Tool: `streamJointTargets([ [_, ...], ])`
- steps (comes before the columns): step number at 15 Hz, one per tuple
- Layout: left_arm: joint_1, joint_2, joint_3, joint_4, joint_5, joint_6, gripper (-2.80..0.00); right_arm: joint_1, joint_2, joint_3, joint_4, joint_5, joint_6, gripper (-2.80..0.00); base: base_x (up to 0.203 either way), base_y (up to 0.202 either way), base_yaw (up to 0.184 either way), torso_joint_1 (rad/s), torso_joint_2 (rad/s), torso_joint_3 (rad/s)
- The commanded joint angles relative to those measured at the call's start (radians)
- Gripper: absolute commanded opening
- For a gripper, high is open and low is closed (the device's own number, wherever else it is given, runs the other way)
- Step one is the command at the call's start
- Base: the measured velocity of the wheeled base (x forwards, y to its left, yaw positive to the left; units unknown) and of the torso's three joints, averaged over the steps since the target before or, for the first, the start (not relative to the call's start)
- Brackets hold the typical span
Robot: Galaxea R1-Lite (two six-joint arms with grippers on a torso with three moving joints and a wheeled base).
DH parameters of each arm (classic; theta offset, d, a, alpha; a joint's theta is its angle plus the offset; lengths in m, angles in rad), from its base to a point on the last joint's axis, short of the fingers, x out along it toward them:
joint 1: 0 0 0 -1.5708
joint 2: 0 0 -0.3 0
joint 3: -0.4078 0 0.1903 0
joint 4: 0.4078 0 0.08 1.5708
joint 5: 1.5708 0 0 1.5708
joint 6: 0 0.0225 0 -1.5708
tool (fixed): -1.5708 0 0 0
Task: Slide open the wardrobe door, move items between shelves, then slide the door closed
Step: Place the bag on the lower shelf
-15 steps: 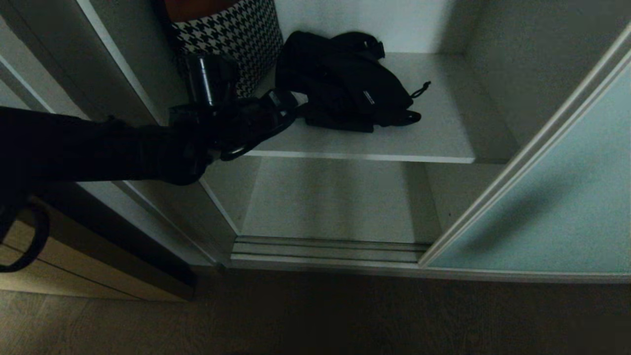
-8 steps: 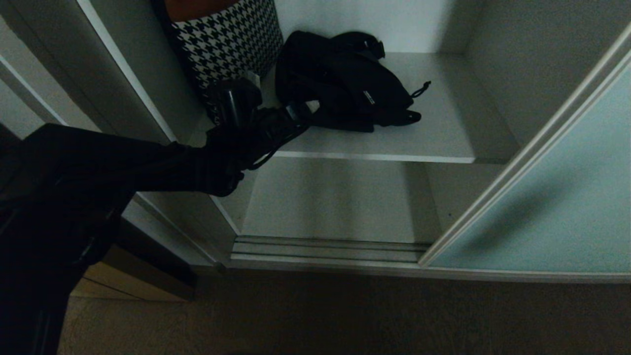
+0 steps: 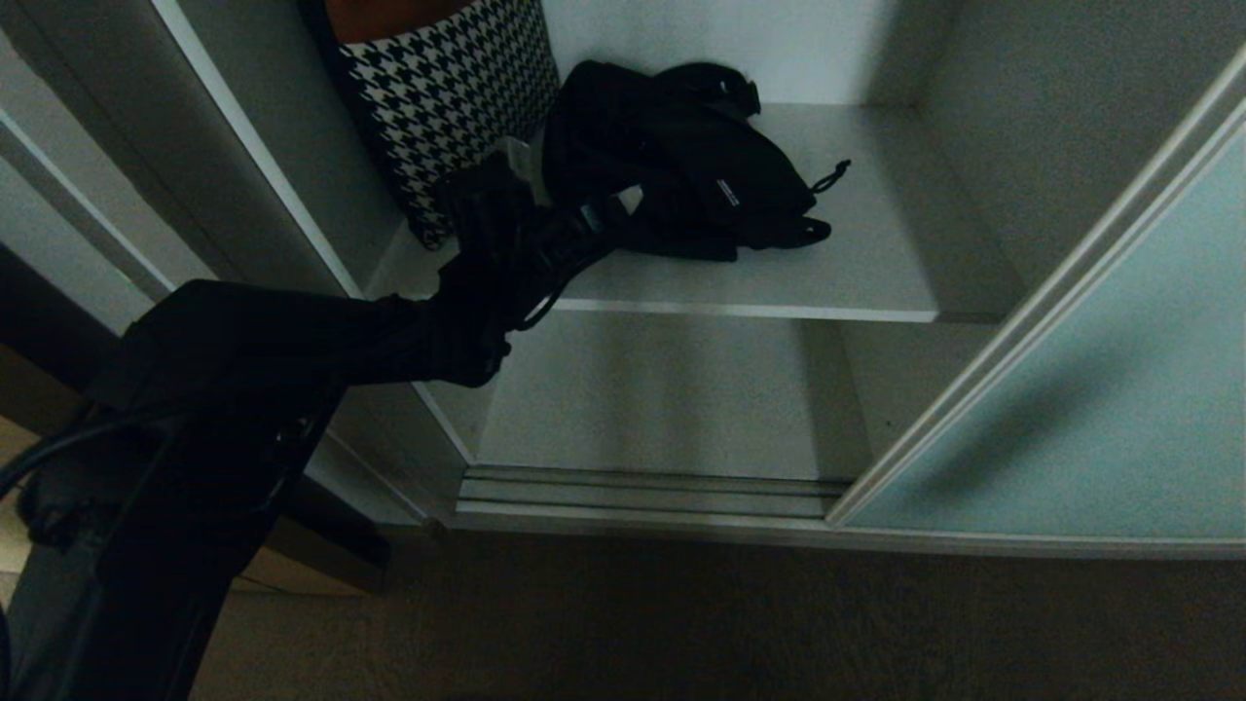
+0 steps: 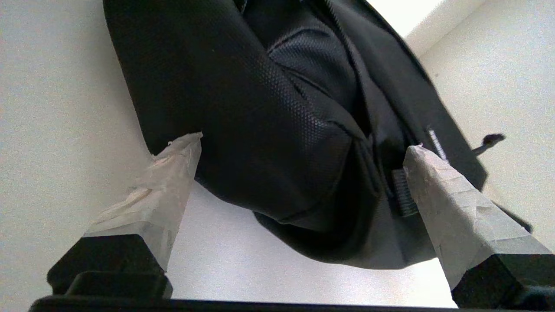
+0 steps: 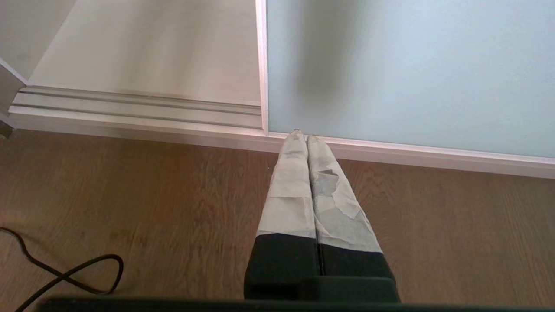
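The tall sliding wardrobe door (image 3: 1090, 409), a frosted pale blue-green glass panel in a slim silver-white frame, stands slid to the right, leaving the compartment open. Inside, two flat pale grey-white shelves show: the upper shelf (image 3: 857, 263) carries both bags, and the lower shelf (image 3: 662, 399) lies beneath it, just behind the ribbed silver floor track (image 3: 642, 492). On the upper shelf the black-and-white houndstooth bag with an orange top (image 3: 448, 88) stands against the left wall, and the floppy all-black fabric bag (image 3: 681, 156) lies just beside it toward the middle. The left gripper (image 4: 303, 145) reaches over the front edge of the upper shelf with its paper-wrapped fingers (image 4: 169, 173) spread wide on either side of the black bag's near end, not closed on it. The right gripper (image 5: 302, 135) hangs low over the brown wood-grain floor (image 5: 130, 195), its wrapped fingers pressed together and holding nothing, near the door's bottom rail; a thin black cable (image 5: 65, 273) loops on the floor.
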Motion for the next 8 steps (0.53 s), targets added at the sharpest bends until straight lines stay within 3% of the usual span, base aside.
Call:
streamJointTargets([
  [1, 0.002, 0.023, -0.009, -0.003, -0.004, 0.0, 0.0, 0.0, 0.0, 0.0, 0.0, 0.0, 0.0, -2.8, 0.0, 0.0, 0.0, 0.0, 0.0, 0.0],
  [7, 0.003, 0.036, -0.014, -0.069, -0.016, 0.014, 0.0, 0.0, 0.0, 0.0, 0.0, 0.0, 0.0, -2.8, 0.0, 0.0, 0.0, 0.0, 0.0, 0.0],
  [8, 0.004, 0.034, -0.014, -0.069, -0.015, 0.014, -2.8, 0.0, 0.0, 0.0, 0.0, 0.0, 0.0, -2.8, 0.0, 0.0, 0.0, 0.0, 0.0, 0.0],
])
